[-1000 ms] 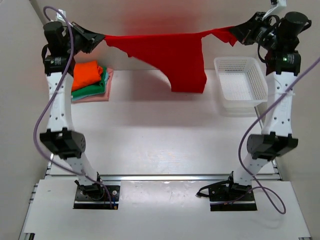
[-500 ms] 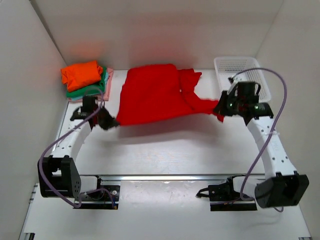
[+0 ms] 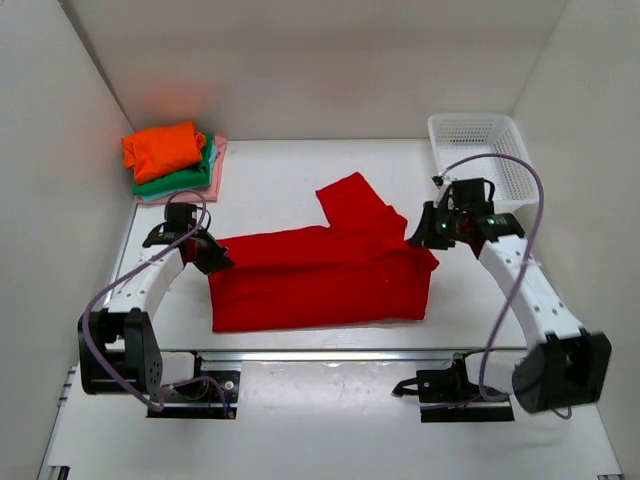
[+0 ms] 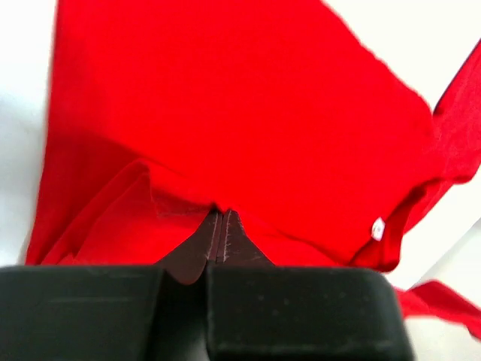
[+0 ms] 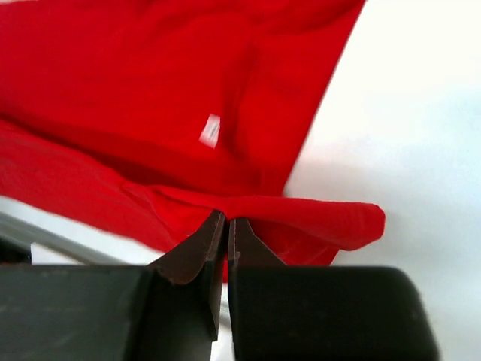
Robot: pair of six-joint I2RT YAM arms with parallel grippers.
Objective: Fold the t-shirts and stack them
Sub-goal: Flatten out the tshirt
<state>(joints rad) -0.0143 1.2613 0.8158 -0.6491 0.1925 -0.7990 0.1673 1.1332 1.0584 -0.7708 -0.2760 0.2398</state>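
While left gripper [image 3: 213, 256] and right gripper [image 3: 419, 238] each pinched a far corner, the red shirt [image 3: 320, 285] lay flat between them, one sleeve [image 3: 352, 202] poking far. Pulling both corners level and taut seemed wise

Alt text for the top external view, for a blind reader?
A large red t-shirt lies spread across the white table, the left jaws and right jaws shut on its far corners. Orange, green and pink folded shirts sit stacked at far left; a white mesh basket at far right.
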